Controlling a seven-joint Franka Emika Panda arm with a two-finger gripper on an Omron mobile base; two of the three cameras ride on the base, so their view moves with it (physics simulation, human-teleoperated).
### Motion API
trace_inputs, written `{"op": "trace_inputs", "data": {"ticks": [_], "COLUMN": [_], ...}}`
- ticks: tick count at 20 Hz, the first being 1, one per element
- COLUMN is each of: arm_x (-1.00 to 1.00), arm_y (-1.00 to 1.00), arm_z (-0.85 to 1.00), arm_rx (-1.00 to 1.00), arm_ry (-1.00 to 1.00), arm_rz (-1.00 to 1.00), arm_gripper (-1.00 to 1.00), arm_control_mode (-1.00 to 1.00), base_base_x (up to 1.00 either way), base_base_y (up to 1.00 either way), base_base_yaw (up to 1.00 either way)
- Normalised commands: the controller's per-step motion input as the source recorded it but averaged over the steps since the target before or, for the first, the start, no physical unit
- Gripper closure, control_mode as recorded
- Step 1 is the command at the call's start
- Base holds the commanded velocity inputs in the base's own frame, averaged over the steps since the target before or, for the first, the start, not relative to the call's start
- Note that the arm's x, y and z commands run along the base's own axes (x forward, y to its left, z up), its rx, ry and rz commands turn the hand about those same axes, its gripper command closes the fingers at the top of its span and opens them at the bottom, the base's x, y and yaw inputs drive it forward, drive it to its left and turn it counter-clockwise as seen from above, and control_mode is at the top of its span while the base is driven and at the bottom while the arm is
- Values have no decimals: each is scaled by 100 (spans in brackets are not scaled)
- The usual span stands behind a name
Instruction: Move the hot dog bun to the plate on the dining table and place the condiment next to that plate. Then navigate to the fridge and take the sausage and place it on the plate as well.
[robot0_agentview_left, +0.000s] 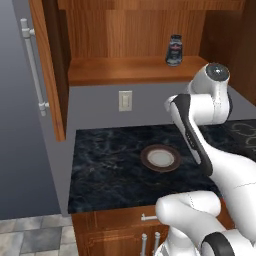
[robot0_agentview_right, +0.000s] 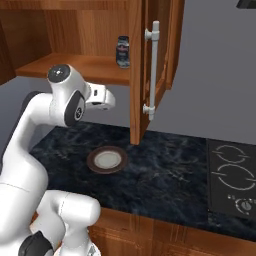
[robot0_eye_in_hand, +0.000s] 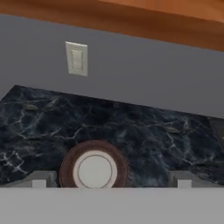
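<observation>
nearest the base, the wooden cabinet front (robot0_agentview_left: 115, 231) with its pale bar handles runs under the edge of a black marbled counter (robot0_agentview_left: 105, 165). on that counter, near its middle, lies a small dark brown dish (robot0_agentview_left: 160, 158) with a pale centre, flat and alone. the white arm folds up over the counter's right part in the left base view, and its gripper (robot0_eye_in_hand: 111, 178) hangs above the stone just short of the dish, its two fingertips (robot0_eye_in_hand: 38, 179) spread as wide as they go with nothing between them; the dish sits on the counter in the gap beyond the tips. to the right of the counter, a black cooktop (robot0_agentview_right: 231, 179) is set into the stone. behind the counter a grey wall carries a pale wall switch (robot0_agentview_left: 125, 100). above it, the open wall cabinet has a wooden shelf (robot0_agentview_left: 120, 70), and on the shelf's right part the condiment (robot0_agentview_left: 174, 50) stands upright, a glassy grey bottle with a dark cap and label band, well above the gripper. the open cabinet door (robot0_agentview_right: 142, 70) with a pale bar handle hangs just right of it.
</observation>
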Motion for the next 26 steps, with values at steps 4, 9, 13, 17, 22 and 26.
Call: {"op": "trace_inputs", "data": {"ticks": [4, 9, 13, 17, 22, 26], "arm_x": [19, 25, 27, 69, 100, 89], "arm_y": [-18, -6, 0, -11, -25, -28], "arm_z": [74, 87, 98, 67, 17, 0], "arm_rx": [7, 12, 9, 3, 2, 0], "arm_ry": [-14, -7, -12, -12, -3, 0], "arm_rz": [-3, -3, -1, 0, 0, 0], "arm_gripper": [-100, -100, -100, -100, -100, -100], "arm_control_mode": [-100, -100, -100, -100, -100, -100], "base_base_x": [0, 0, 0, 0, 0, 0], "base_base_y": [0, 0, 0, 0, 0, 0], "base_base_yaw": [0, 0, 0, 0, 0, 0]}}
